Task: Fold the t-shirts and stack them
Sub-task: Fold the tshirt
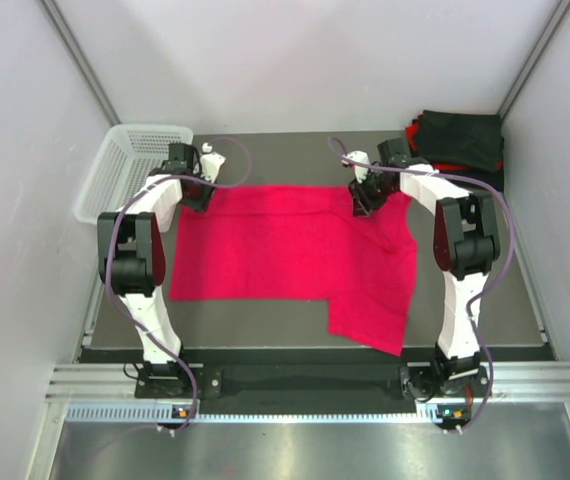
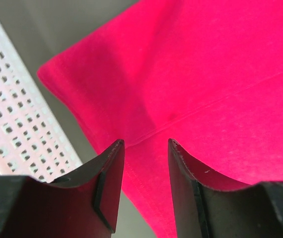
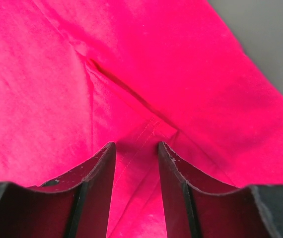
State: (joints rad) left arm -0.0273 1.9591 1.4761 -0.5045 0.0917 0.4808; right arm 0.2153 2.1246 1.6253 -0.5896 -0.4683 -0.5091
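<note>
Nearest the bases, the dark matte desk point(image 1: 265, 318) shows bare, and right behind it comes the near hem of the red t-shirt point(image 1: 285, 250): soft, matte crimson knit, spread flat, its near edge stepped so that one flap reaches closer on the right arm's side. Up to the left end effector point(image 2: 145, 143) now: two black wedge-shaped fingers point(image 2: 106, 178) stand apart with a clear gap, nothing pinched between them, poised over the shirt's far left corner, and a fine stitched seam runs across the cloth straight below the gap. Over to the right end effector point(image 3: 136, 145): its jaws are parted too, a little narrower, empty, hanging above the same shirt, where a row of stitching and a sharp diagonal crease sit just ahead of the tips. Whether either pair of tips actually touches the fabric, I cannot tell. Just left of the left end effector lies the white plastic basket point(image 2: 12, 124), a rigid mesh of small square holes, close to the shirt's corner. Farthest back, beyond and to the right of the right end effector, the black t-shirts point(image 1: 460, 140) sit as a folded pile with slivers of red at its edges.
</note>
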